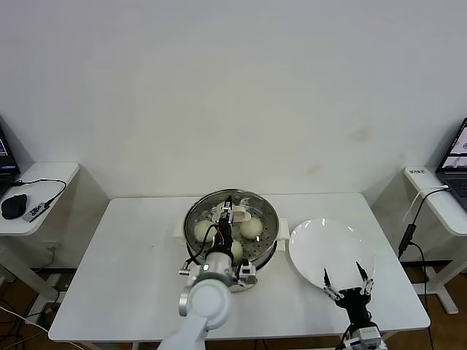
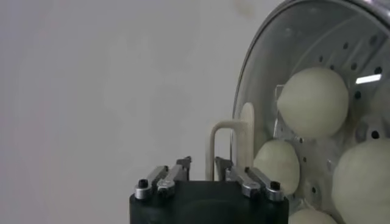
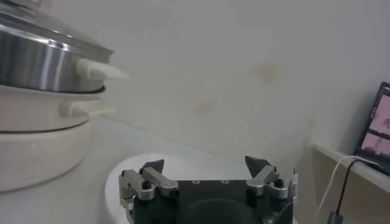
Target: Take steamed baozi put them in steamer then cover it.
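Observation:
The steamer [image 1: 191, 240] stands at the table's centre on its white base, with the glass cover [image 1: 259, 211] lying on it. Three baozi [image 1: 252, 227] show through the glass in the head view, several in the left wrist view [image 2: 312, 101]. My left gripper [image 1: 228, 211] is over the cover. In the left wrist view its jaws [image 2: 202, 163] stand narrowly either side of the cream handle [image 2: 212, 146], one finger touching it, the other slightly apart. My right gripper [image 1: 349, 281] is open and empty above the white plate [image 1: 321, 244].
The plate lies just right of the steamer, near the table's front right. The right wrist view shows the steamer's wall [image 3: 36, 61] and side handles beside the plate [image 3: 116, 189]. Side tables with a mouse [image 1: 13, 206] and a laptop [image 1: 456, 164] flank the table.

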{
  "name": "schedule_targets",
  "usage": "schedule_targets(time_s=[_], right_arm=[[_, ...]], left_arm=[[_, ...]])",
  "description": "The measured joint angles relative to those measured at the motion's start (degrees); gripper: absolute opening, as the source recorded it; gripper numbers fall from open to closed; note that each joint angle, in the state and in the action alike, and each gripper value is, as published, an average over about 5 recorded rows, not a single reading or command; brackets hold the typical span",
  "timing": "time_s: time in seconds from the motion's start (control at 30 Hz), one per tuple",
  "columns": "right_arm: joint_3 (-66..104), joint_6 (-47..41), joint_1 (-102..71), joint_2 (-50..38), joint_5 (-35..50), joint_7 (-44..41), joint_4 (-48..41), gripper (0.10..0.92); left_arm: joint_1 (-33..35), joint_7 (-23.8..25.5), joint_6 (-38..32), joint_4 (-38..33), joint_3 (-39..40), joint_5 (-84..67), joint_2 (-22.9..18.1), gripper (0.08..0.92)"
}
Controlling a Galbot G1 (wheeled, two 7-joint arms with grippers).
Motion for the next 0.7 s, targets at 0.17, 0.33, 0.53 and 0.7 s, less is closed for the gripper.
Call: schedule_targets(time_s=[0.17,0.33,0.53,0.7], right_arm=[[0.13,-0.17,-0.48,-0.49,0.32,0.0,0.33,0.823],[0.36,-0.33,-0.64,-0.83,0.91,-0.06,0.53,0.823],[0.0,-0.45,-1.06,-1.18,1.41,-0.19,0.87,0.823],[-0.82,-1.06,-2.01,-1.95,1.7,-0.59,2.2,0.823]], left_arm=[[3.74,-1.33,-1.03,-5.41,-0.96,-2.72,2.85,0.671],[10.11,-3.9,-3.13,-12.68,-3.57,-8.73,6.47,0.796],[19.72,-10.2,-7.83,-19.84,-10.95,-24.51,10.59,0.822],[27.0,-15.7,-13.37,-21.25,-20.28,-43.42,12.56,0.823]])
